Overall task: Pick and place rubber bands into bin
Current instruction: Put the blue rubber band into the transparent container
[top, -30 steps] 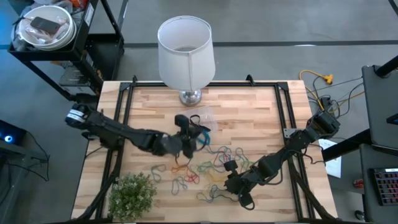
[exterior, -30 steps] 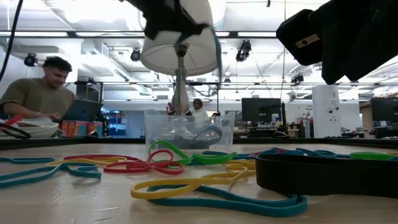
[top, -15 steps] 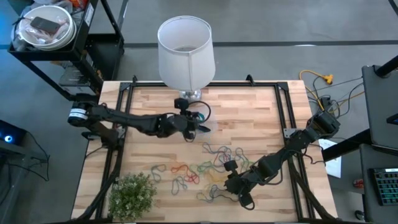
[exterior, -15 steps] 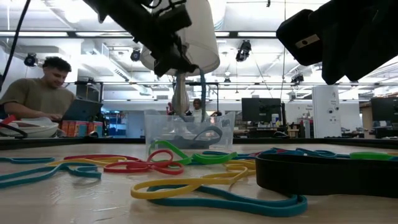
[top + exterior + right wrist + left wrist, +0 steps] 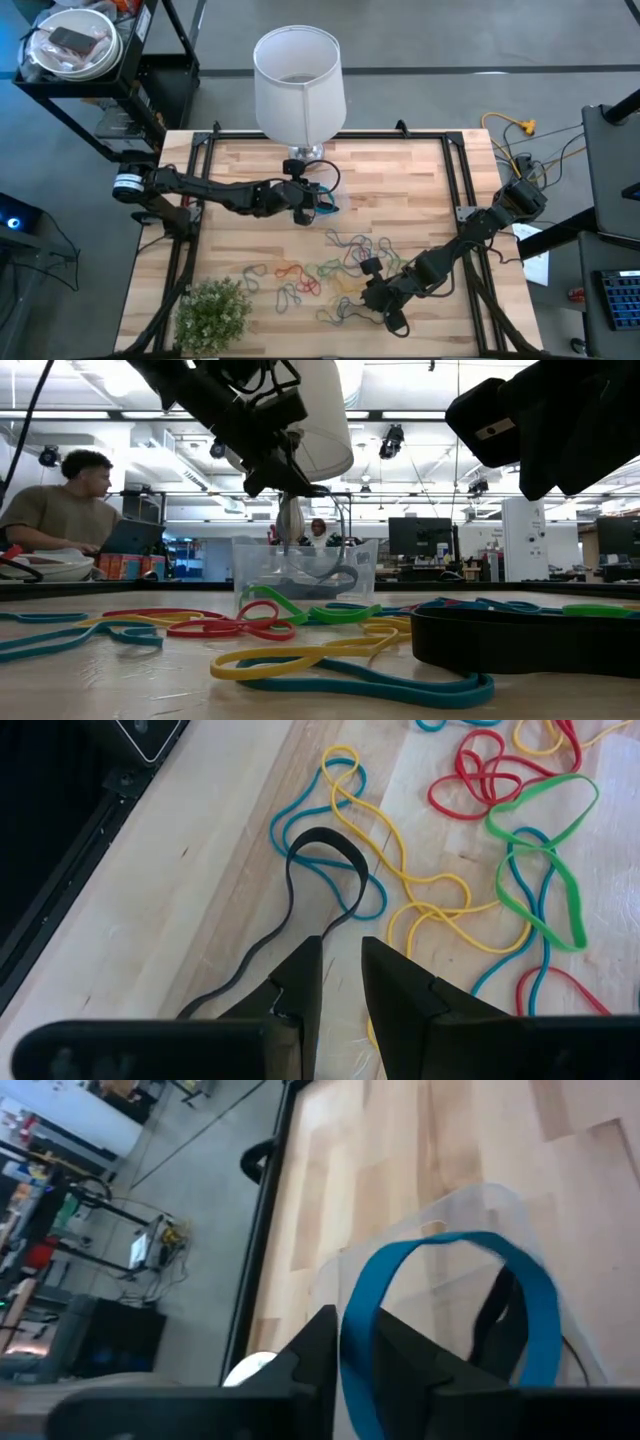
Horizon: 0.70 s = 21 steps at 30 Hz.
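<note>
The see-through bin (image 5: 305, 572) stands by the lamp's foot, with a few bands lying in it. My left gripper (image 5: 312, 203) hovers over the bin (image 5: 470, 1215), shut on a blue rubber band (image 5: 455, 1295). Several loose rubber bands (image 5: 330, 270) in red, green, yellow, blue and black lie flat on the wood in the table's near half. My right gripper (image 5: 340, 965) sits low over their near right part, open by a narrow gap. Its tips stand at a black band (image 5: 322, 880). Whether they touch that band, I cannot tell. My left gripper pinches the blue rubber band between its two fingers at one end of the loop (image 5: 352, 1370). It reaches in from the table's left, slanting down. The band is lifted clear, and its free loop (image 5: 520, 1280) hangs open above the bin.
A white lamp shade (image 5: 298, 85) on a metal foot stands at the far edge, just behind the bin. A small green plant (image 5: 212, 312) sits at the near left corner. Black rails frame the table. A person sits at a desk (image 5: 60, 510) beyond the table.
My left gripper has carried the blue band from the table's middle toward the far edge, up to the bin by the lamp's foot. It has then come down a little over the bin. The right arm has kept still.
</note>
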Each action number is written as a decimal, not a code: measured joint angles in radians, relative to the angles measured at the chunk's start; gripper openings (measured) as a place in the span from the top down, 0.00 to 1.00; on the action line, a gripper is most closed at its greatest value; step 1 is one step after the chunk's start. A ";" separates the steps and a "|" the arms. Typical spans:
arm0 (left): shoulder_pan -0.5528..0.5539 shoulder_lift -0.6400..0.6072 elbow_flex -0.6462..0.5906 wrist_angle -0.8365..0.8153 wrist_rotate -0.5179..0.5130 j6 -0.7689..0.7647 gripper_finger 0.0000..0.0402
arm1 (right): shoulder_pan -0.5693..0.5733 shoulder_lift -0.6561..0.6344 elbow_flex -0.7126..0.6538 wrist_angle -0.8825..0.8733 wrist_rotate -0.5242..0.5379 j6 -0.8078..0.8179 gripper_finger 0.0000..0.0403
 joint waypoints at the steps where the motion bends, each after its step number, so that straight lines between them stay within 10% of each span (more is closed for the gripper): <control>1: 0.000 0.000 0.000 -0.003 0.001 -0.009 0.85 | 0.000 0.000 0.000 0.000 0.000 0.000 0.83; 21: 0.005 -0.013 0.003 -0.105 0.007 -0.091 0.62 | 0.000 0.000 0.000 0.000 0.000 0.000 0.83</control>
